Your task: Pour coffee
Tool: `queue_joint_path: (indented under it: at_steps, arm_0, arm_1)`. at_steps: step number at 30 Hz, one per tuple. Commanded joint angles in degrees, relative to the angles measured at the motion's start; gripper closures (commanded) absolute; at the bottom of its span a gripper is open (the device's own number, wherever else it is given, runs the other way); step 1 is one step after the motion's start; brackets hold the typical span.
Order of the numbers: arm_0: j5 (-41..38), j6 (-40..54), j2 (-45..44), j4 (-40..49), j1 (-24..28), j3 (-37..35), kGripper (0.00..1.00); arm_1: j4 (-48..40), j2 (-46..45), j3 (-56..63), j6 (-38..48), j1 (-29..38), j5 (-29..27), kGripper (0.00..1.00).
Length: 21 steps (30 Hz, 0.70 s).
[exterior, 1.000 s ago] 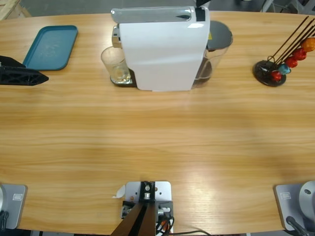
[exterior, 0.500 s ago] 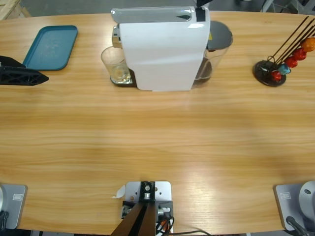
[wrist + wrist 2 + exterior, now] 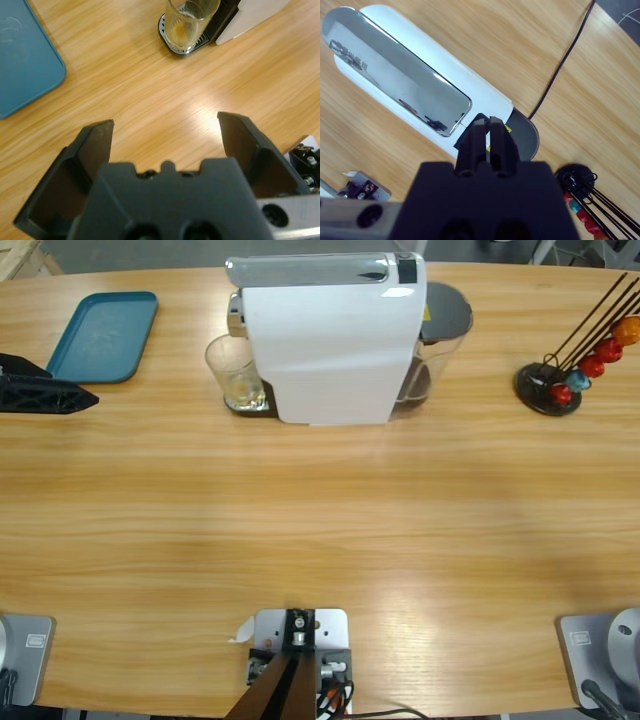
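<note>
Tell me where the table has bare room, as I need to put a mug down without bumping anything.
The wide stretch of table in front of the white coffee machine is bare. There is also a free patch between the machine and the capsule stand. It is crowded at the machine's left, where the glass stands, with the teal tray and the left gripper beyond.

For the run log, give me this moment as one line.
left tool: open, empty, facing glass | glass: on machine's drip tray, no coffee | right tool: shut, above coffee machine | tray: untouched
</note>
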Motion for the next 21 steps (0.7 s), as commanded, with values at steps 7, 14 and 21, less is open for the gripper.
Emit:
queue_joint_path:
  at_steps: [7,14,21]
  arm_0:
    - [-0.2,-0.8,2.0,0.3,0.2,0.5,0.092]
    - [-0.2,-0.8,2.0,0.3,0.1,0.5,0.066]
    - [-0.3,-0.8,1.6,0.3,-0.1,0.7,0.004]
  arm_1:
    - [2.4,-7.9,10.1,0.6,-0.5,-2.1,1.000]
    - [-7.6,-16.4,25.7,1.8,-0.5,1.5,0.787]
    - [-28.8,-33.6,56.8,5.1,2.8,3.7,0.000]
